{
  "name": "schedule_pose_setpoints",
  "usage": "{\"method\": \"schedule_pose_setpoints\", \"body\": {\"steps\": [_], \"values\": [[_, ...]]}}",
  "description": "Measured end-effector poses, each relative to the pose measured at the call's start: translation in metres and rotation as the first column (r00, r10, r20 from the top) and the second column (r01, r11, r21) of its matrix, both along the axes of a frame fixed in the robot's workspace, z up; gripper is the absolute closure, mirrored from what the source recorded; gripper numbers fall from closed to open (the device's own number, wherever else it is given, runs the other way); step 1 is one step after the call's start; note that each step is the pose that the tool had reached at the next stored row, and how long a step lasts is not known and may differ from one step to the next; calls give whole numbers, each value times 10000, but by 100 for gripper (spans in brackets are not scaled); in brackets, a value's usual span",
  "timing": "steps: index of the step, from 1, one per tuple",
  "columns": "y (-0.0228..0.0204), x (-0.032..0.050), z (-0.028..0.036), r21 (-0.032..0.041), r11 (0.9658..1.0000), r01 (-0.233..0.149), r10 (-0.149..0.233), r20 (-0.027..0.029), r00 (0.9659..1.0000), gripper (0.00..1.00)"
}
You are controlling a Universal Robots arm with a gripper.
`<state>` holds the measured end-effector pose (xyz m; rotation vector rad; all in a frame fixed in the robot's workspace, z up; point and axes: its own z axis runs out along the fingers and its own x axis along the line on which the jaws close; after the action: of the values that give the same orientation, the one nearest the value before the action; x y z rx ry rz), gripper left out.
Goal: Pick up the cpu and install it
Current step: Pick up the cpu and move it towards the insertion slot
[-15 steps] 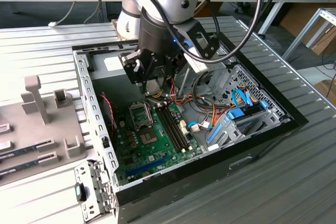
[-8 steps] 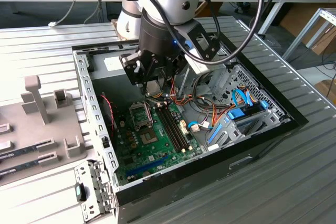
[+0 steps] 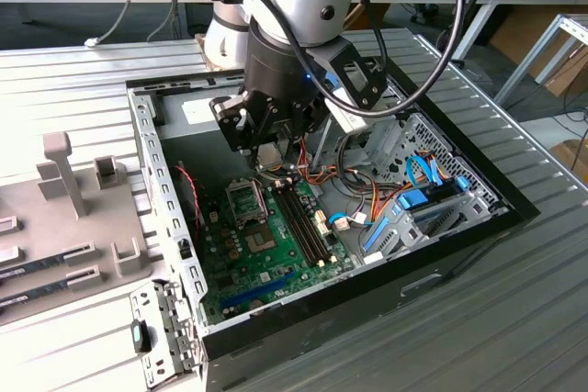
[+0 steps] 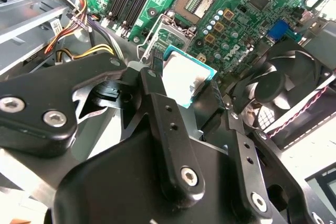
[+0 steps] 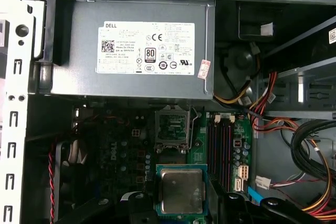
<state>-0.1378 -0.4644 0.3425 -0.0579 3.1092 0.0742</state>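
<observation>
My gripper [image 3: 268, 148] hangs inside the open computer case, above the motherboard [image 3: 276, 254], shut on the cpu. The cpu [image 4: 185, 73] is a small silver-topped square with a thin green rim, pinched at two opposite edges by the black fingers [image 4: 157, 103] in the second wrist view. In the first wrist view the cpu [image 5: 181, 190] sits level between the fingers. The open cpu socket [image 5: 173, 128] lies on the board a short way beyond the chip, with its metal frame raised [image 4: 195, 4]. In the exterior view the socket [image 3: 243, 199] is just below the gripper.
A grey power supply [image 5: 131, 45] fills the case's back wall. Dark memory sticks [image 3: 303, 218] run beside the socket. Bundled cables [image 3: 367, 195] and a blue drive bracket [image 3: 423, 208] crowd the exterior view's right. A grey fixture tray [image 3: 64, 218] stands outside, left.
</observation>
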Motion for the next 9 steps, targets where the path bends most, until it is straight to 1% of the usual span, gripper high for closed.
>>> {"method": "schedule_pose_setpoints", "body": {"steps": [4, 9], "values": [[-22, 0, -2, 0, 10000, 0, 0, 0, 10000, 53], [-41, 0, -4, 0, 10000, 0, 0, 0, 10000, 53]]}}
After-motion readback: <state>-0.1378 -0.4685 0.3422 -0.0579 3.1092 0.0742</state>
